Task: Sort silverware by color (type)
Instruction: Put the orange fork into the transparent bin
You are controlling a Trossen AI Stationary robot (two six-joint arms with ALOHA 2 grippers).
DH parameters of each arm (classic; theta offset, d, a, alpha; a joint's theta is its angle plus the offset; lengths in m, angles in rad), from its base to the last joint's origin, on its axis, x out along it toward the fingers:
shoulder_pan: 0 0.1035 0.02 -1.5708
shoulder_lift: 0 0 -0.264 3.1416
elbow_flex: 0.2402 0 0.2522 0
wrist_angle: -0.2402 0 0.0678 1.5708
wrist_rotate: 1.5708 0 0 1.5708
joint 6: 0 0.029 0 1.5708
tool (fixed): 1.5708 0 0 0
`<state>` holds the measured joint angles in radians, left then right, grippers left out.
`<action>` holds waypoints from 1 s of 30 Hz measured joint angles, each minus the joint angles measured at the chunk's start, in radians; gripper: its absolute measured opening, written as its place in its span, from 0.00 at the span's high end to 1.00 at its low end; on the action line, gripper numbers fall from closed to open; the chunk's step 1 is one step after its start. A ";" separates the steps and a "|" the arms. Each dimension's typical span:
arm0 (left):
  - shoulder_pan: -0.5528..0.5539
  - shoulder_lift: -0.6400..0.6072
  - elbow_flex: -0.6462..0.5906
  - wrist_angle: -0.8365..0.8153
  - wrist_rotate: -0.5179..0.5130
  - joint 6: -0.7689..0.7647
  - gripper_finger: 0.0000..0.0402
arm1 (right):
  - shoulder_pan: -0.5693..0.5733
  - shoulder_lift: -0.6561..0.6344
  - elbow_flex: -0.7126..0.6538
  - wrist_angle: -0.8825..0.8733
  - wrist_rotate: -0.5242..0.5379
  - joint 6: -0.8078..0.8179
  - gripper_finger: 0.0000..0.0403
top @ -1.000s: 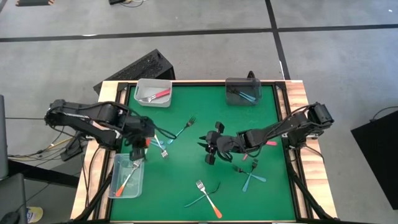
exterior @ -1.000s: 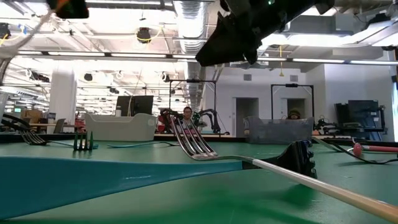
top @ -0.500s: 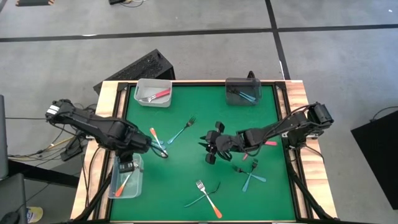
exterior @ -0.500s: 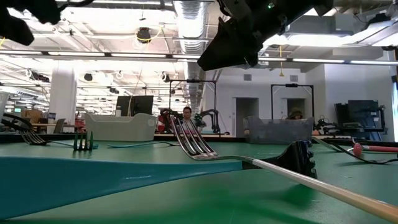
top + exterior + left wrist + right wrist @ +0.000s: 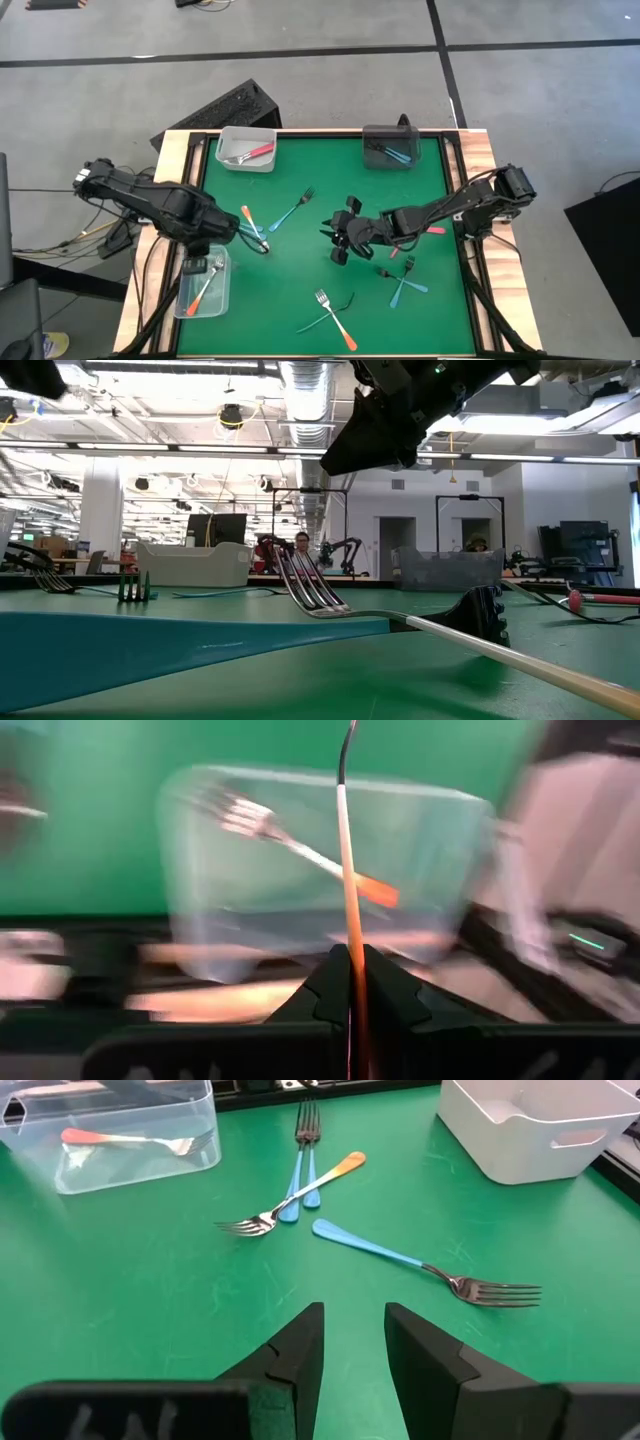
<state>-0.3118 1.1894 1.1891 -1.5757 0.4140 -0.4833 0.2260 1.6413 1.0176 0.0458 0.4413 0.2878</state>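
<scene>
The left hand [image 5: 198,266], clamped on an orange-handled fork [image 5: 347,870], has swung from the mat's left side, by the loose forks, to above the clear bin [image 5: 226,300] at lower left, ready to drop it, while the right hand [image 5: 354,1330] waits at centre, fingers apart.

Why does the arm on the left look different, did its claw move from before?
Yes. The left gripper slid from the green mat's edge, near the loose forks, toward the table's near edge and now hangs over the clear bin, clamped on an orange-handled utensil.

Left gripper [image 5: 350,982] fingers pinch orange-handled utensil [image 5: 346,850] (head unseen) over clear bin [image 5: 440,830] holding orange-handled fork [image 5: 290,840].
</scene>
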 joint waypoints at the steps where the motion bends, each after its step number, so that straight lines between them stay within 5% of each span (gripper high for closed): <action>1: -0.007 -0.010 0.006 0.006 0.058 -0.001 1.00 | 0.000 0.000 0.000 -0.002 0.000 0.000 0.67; 6: -0.052 -0.039 0.058 0.006 0.215 0.085 1.00 | -0.008 0.000 0.000 -0.005 0.000 0.000 0.67; 9: -0.073 -0.046 0.103 0.005 0.214 0.102 1.00 | -0.023 0.000 0.000 -0.003 0.000 0.000 0.67; 15: -0.108 -0.054 0.097 0.003 0.030 0.159 1.00 | -0.034 0.000 0.000 -0.001 0.000 0.002 0.67; 22: -0.111 -0.048 0.024 0.003 -0.135 0.414 1.00 | -0.025 0.000 0.000 -0.001 0.000 0.002 0.67; 30: -0.110 -0.043 0.017 0.024 -0.562 0.683 1.00 | -0.026 0.000 0.000 -0.010 0.000 0.002 0.67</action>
<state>-0.4220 1.1469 1.2060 -1.5519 -0.1480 0.1998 0.2005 1.6417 1.0176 0.0358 0.4416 0.2896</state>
